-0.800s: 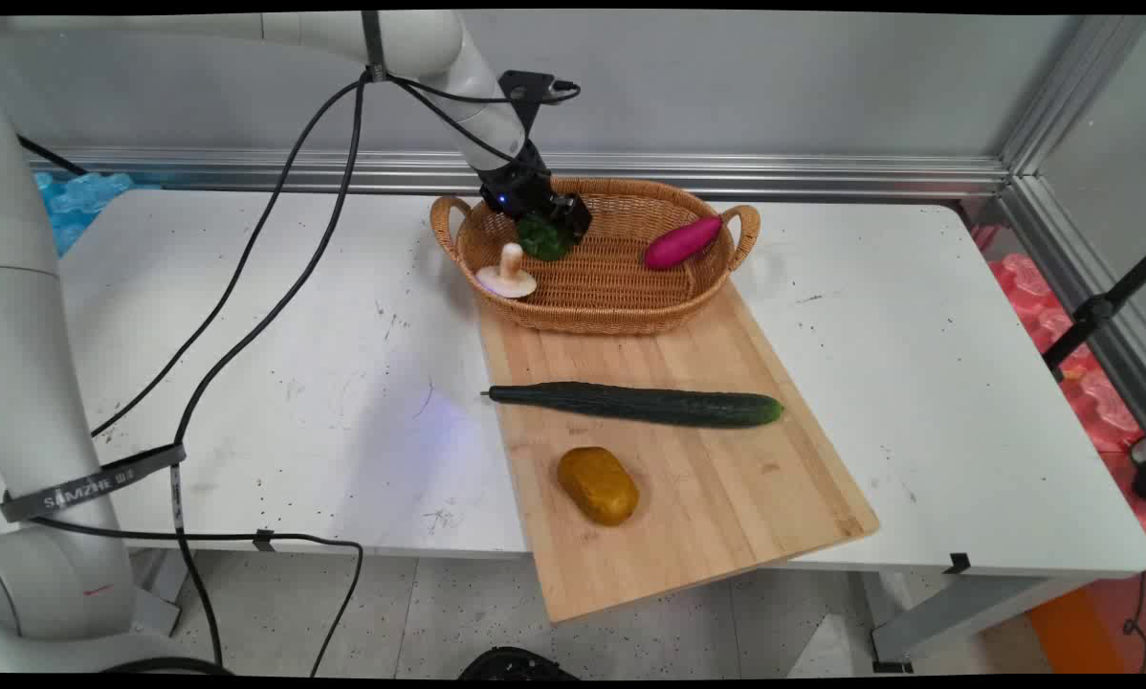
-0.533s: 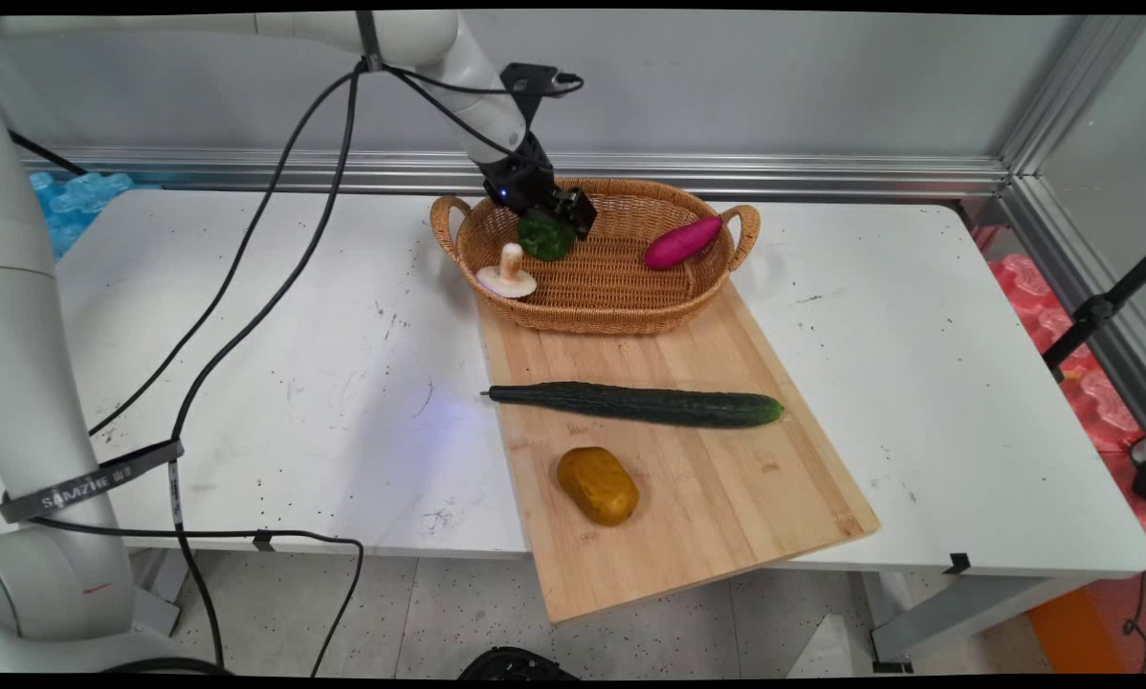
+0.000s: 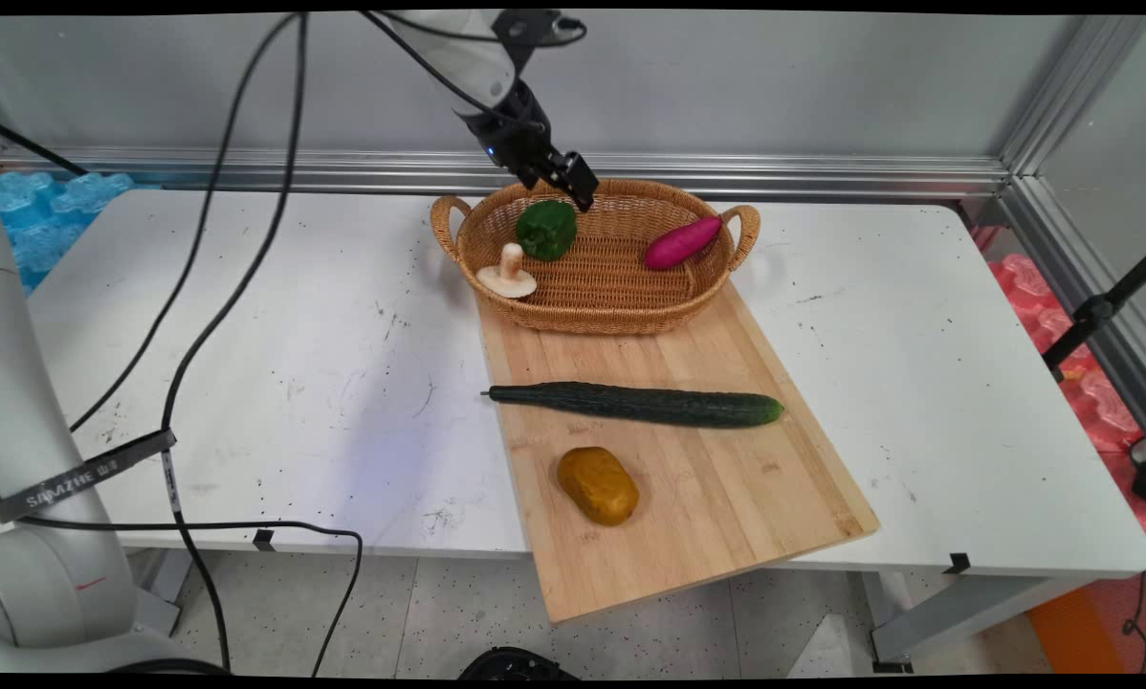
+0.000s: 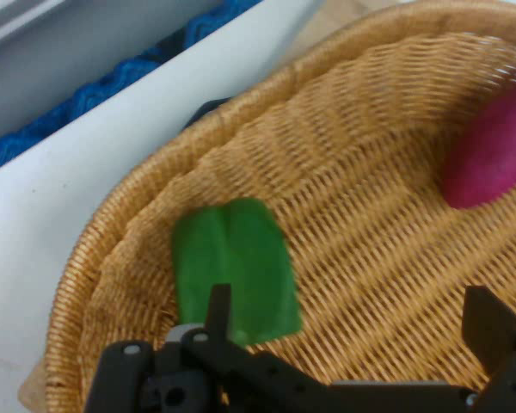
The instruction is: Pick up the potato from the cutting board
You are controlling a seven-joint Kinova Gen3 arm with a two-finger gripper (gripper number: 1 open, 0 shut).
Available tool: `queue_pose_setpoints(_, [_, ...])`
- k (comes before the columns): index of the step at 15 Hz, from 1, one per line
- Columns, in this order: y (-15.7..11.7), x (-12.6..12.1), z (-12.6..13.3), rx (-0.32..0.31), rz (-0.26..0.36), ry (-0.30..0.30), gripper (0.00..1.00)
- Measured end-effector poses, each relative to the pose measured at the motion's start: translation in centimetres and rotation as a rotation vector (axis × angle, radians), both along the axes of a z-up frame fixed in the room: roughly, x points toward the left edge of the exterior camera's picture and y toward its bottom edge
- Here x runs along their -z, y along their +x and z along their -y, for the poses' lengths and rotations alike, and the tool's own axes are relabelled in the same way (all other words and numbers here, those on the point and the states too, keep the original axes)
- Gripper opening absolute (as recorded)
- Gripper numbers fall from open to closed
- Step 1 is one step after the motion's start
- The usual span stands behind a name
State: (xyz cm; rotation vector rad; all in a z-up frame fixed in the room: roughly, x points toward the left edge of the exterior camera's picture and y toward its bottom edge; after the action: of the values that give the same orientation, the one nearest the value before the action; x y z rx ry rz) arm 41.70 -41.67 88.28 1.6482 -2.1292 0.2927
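Observation:
My gripper (image 3: 573,187) hangs open just above the back of the wicker basket (image 3: 621,306), with nothing between its fingers. Directly below it a green pepper (image 3: 546,230) lies free in the basket's left part. In the hand view the green pepper (image 4: 234,271) sits on the weave ahead of the left finger (image 4: 217,314), and the gripper (image 4: 353,323) stands apart from it. A pink sweet potato (image 3: 683,241) lies at the basket's right, and a pale mushroom (image 3: 508,274) at its front left. The sweet potato (image 4: 490,155) shows at the hand view's right edge.
The basket rests on the far end of a wooden cutting board (image 3: 726,498), which overhangs the table's near edge. On the board lie a long dark cucumber (image 3: 635,403) and a brown potato (image 3: 598,485). Black cables (image 3: 219,287) hang over the table's left half.
The gripper has moved off the green pepper and risen up and slightly right. The pepper stays lying in the basket.

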Motion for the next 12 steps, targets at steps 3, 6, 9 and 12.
queue_pose_setpoints(3, [-0.1,-3.4,-1.6,0.101,0.022,-0.025,1.0])
queue_pose_setpoints(6, [0.0,-6.2,-3.5,0.235,0.049,-0.035,1.0])
queue_pose_setpoints(9, [0.3,-8.3,-5.7,0.378,0.064,-0.031,1.0])
queue_pose_setpoints(12, [0.6,-9.6,-7.7,0.499,0.072,-0.024,1.0])
